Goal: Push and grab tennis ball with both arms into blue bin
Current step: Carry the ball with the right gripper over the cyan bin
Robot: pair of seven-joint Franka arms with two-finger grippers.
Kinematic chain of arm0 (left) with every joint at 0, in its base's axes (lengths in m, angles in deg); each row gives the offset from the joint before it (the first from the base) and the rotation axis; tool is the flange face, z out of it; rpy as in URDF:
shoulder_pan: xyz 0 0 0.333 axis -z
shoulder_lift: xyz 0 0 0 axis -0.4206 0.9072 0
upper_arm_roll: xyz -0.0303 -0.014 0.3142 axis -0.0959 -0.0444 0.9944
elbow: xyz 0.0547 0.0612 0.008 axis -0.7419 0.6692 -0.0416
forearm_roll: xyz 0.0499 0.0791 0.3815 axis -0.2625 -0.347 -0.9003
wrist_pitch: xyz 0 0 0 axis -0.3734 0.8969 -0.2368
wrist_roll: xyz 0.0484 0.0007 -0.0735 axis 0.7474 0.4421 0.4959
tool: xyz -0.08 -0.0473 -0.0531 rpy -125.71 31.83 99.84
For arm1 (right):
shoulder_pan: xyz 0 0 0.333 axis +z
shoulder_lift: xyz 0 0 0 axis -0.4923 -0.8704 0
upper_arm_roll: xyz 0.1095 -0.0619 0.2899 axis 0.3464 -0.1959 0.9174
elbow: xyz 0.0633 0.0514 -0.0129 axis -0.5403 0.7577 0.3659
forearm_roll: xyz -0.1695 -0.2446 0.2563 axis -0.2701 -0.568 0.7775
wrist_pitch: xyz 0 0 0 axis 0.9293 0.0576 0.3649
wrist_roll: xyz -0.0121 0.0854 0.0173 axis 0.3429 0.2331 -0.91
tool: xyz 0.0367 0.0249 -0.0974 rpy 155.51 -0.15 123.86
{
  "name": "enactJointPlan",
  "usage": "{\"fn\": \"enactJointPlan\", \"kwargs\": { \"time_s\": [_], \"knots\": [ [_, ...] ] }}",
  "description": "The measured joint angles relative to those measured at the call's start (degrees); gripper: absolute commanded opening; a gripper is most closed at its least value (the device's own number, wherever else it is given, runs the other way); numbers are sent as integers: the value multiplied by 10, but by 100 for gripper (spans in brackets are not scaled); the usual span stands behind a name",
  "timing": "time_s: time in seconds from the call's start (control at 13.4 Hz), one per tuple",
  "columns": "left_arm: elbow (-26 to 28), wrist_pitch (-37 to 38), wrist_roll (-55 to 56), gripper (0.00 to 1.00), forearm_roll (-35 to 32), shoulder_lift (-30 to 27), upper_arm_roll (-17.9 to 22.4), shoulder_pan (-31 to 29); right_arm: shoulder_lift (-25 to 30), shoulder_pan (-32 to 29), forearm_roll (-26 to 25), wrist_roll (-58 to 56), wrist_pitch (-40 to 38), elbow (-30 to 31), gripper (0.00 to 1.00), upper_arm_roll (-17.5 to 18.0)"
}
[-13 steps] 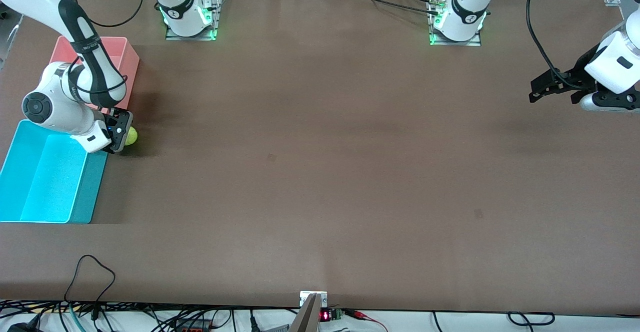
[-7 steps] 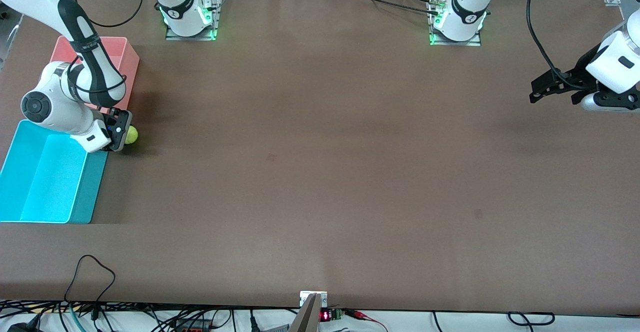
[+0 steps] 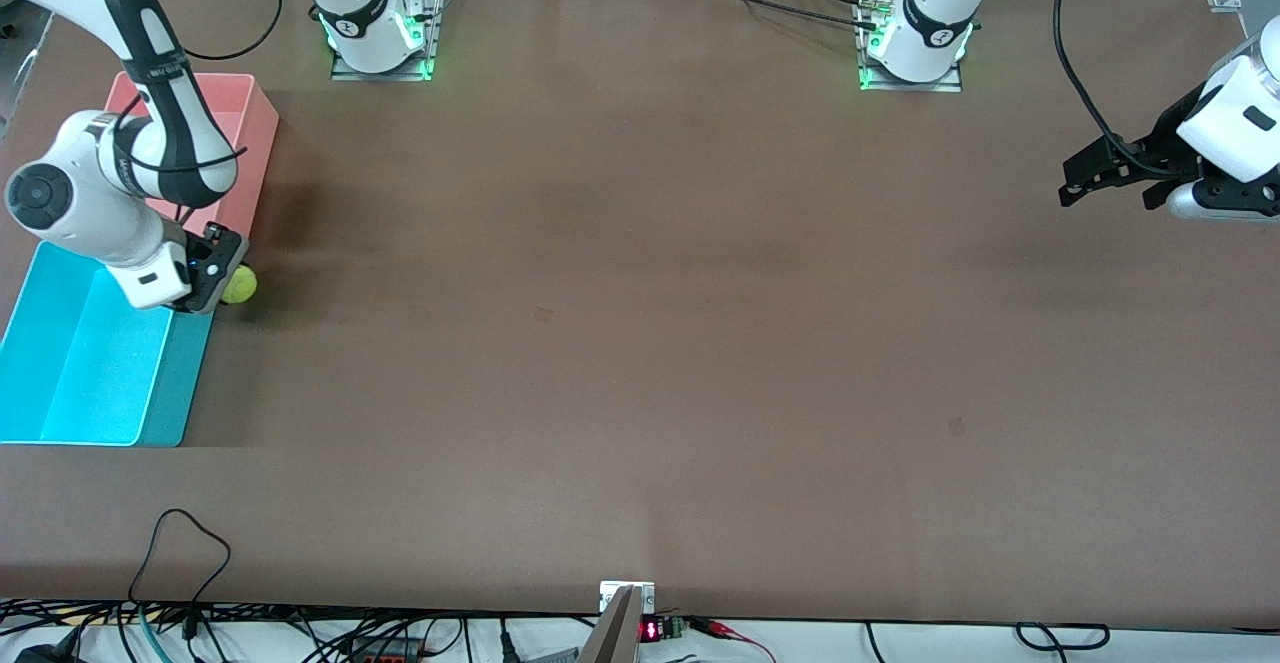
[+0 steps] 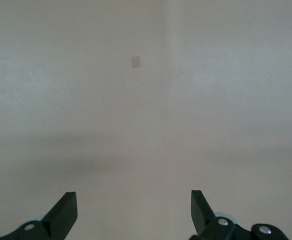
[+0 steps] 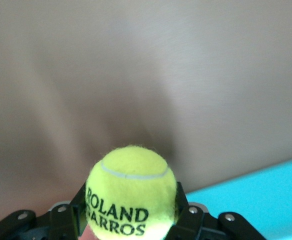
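The small fuzzy yellow-green tennis ball (image 5: 131, 194) carries black printed capitals reading "ROLAND" over "GARROS". Both white arm bases carry a small round dark mark that I can't make out.

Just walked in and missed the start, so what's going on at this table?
The right gripper is shut on the tennis ball, holding it beside the blue bin at the right arm's end of the table. The ball is not yet in the bin. A pink bin sits farther from the front camera than the blue one. The left gripper waits open above the table at the left arm's end, holding nothing.
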Motion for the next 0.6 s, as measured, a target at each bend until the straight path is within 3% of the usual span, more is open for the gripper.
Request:
{"fn": "enactJointPlan", "kwargs": {
  "time_s": [0.3,0.6],
  "knots": [
    [0,0,0,100,0,0,2,-1,40,1,26,86,-41,-47,6,-7],
    [0,0,0,100,0,4,4,-2,34,-5,68,96,-45,-62,7,-85]
  ]
}}
